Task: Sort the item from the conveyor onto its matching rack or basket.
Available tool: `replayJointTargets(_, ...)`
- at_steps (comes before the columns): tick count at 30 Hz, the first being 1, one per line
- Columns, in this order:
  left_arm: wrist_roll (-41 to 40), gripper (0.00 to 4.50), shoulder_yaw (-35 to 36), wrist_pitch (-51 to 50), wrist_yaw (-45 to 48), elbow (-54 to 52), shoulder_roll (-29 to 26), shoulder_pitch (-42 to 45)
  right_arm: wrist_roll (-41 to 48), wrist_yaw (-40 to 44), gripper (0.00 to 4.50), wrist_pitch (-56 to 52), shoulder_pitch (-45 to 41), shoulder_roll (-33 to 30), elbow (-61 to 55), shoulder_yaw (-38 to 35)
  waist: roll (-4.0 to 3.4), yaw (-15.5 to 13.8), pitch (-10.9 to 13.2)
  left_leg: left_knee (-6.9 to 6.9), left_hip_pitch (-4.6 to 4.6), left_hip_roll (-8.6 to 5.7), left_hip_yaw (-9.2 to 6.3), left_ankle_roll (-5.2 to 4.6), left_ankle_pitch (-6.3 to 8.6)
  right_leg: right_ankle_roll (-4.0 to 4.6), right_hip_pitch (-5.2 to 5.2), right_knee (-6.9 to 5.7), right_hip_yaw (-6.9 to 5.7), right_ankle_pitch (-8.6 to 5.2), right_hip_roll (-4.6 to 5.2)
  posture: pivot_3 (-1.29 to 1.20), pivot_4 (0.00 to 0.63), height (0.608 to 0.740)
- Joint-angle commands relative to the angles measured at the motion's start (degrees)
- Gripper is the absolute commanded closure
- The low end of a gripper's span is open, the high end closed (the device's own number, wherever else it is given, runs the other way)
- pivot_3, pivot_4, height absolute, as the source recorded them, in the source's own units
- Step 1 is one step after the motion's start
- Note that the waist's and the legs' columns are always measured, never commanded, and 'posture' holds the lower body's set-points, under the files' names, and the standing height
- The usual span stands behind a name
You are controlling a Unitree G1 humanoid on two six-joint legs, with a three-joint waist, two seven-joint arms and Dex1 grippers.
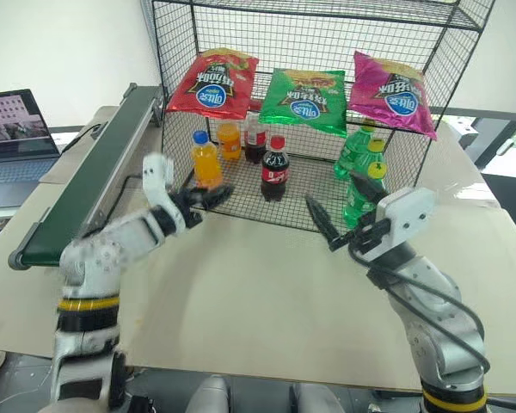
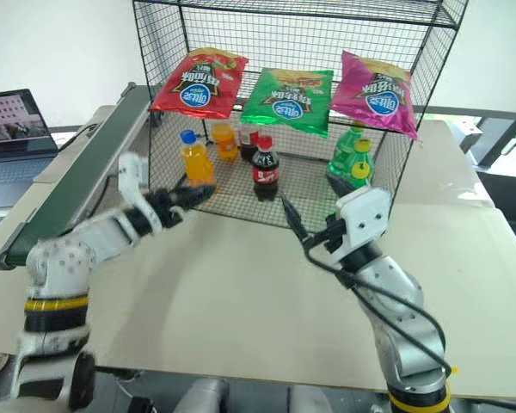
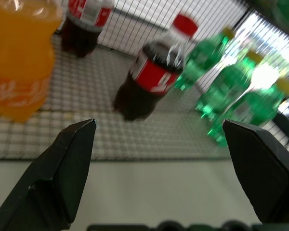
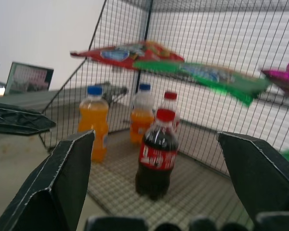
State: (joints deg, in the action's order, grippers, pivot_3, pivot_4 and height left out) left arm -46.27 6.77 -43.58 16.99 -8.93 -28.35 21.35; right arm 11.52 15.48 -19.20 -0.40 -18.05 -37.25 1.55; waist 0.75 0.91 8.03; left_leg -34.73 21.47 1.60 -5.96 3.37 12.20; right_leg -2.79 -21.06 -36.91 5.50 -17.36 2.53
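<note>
I saw the green chip bag (image 1: pixel 306 101) lying flat on the upper wire shelf of the rack (image 1: pixel 447 34), in the middle of that shelf, with the red chip bag (image 1: pixel 213 83) just beside it on the robot's left and the magenta chip bag (image 1: pixel 390 93) on its right. All three bags tilted toward me at the front edge.

Below them, on the rack's bottom shelf, I had two orange soda bottles (image 1: pixel 206 161) at the left, two cola bottles (image 1: pixel 274 169) near the middle, and a cluster of green soda bottles (image 1: pixel 361 172) at the right, all upright.

The conveyor (image 1: pixel 95 176) ran along the robot's left side of the rack, its green belt bare where I could see it. A laptop (image 1: pixel 14 129) sat open farther left, beyond the belt.

My left gripper (image 1: pixel 208 194) hung just in front of the rack's lower left corner, near the front orange bottle, its jaws spread wide and holding nothing. My right gripper (image 1: pixel 327 225) hovered over the table (image 1: pixel 267 310) in front of the rack's right half, pointing toward the cola bottles, its jaws likewise wide apart and empty. In the right wrist view the tip of the left gripper's fingers (image 4: pixel 17 120) showed beside the rack.
</note>
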Motion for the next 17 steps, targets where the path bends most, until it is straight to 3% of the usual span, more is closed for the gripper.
replayJointTargets(1, 11.6, 0.05, -4.1, 11.9, 2.0, -0.6, 1.3, -5.7, -3.2, -2.1, 0.0, 3.8, 3.7, 1.9, 0.6, 1.4, 0.01, 0.0, 0.0, -0.02, 0.07, 0.02, 0.01, 0.0, 0.0, 0.02, -0.05, 0.02, 0.0, -0.01, 0.0, 0.0, 0.15, 0.74)
replayJointTargets(8, 24.5, 0.05, -6.7, 24.4, 3.3, 6.0, 3.0, -9.3, -6.8, -5.3, 0.0, 6.9, 5.9, 4.7, 5.2, 0.6, 0.02, 0.0, 0.0, -0.1, 0.15, 0.04, 0.0, 0.0, -0.01, 0.04, -0.13, -0.08, -0.01, 0.01, -0.03, 0.0, 0.15, 0.74)
replayJointTargets(17, 25.6, 0.05, -4.8, 26.3, 5.7, 9.2, 6.8, -7.4, -7.7, -5.9, 0.0, 8.2, 5.9, 6.0, 6.8, -0.2, 0.02, 0.1, 0.0, -0.08, 0.22, 0.04, 0.0, -0.08, 0.04, 0.03, -0.17, -0.07, -0.03, 0.01, -0.03, 0.0, 0.15, 0.74)
